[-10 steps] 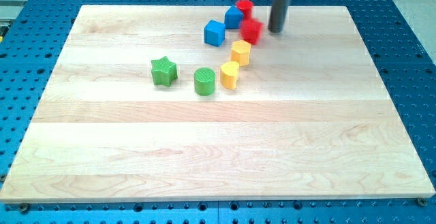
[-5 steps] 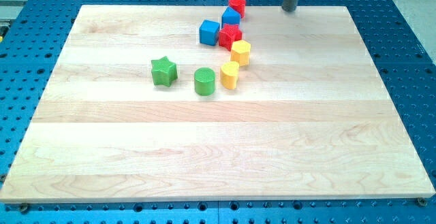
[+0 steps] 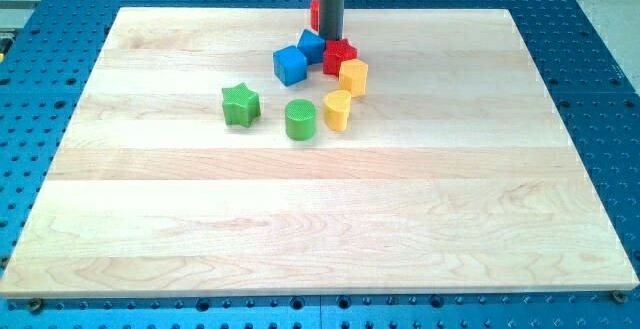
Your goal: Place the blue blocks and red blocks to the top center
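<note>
Since my tip swung left among the blue cubes, they slid down-left; no pincer exists to judge.

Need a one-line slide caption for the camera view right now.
My tip sits among the blue cube, second blue block and two red blocks near the board's top center.

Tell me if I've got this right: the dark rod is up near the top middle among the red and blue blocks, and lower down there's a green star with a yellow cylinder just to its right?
Not quite. The camera view shows the cylinder right of the green star is green, not yellow. My tip is indeed at the top middle among the red and blue blocks.
</note>
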